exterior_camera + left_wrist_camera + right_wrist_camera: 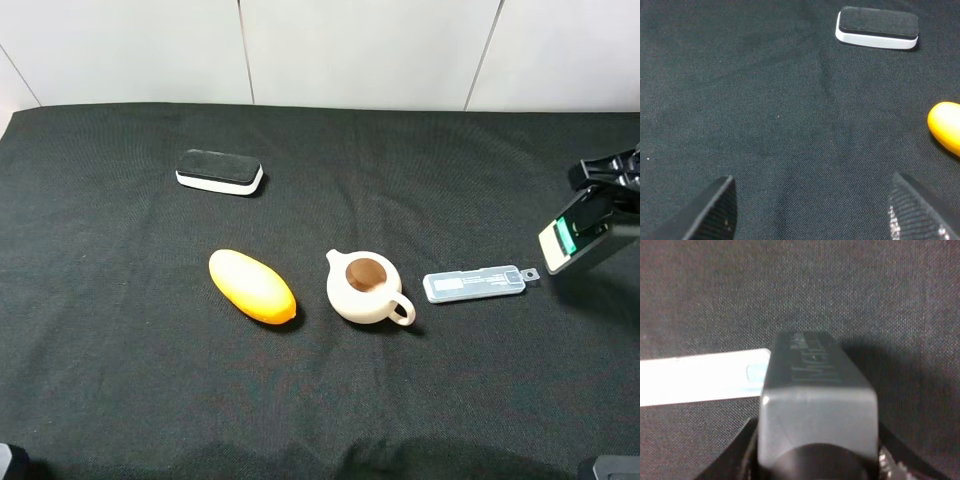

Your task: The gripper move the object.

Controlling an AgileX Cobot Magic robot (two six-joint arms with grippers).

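Note:
The dark grey rectangular bottle [573,240] with a green and cream label hangs tilted in my right gripper [605,205] at the right edge of the exterior view, above the black cloth. In the right wrist view the bottle [815,395] fills the middle, gripped near its black cap, with the fingers [735,460] pressed on its sides. My left gripper [810,210] is open and empty over bare cloth; only its two fingertips show.
A clear flat plastic case [474,283] lies just left of the bottle, also in the right wrist view [700,377]. A cream teapot [365,288], an orange oval object [251,286] and a black-and-white eraser block [219,172] lie on the black cloth [120,380].

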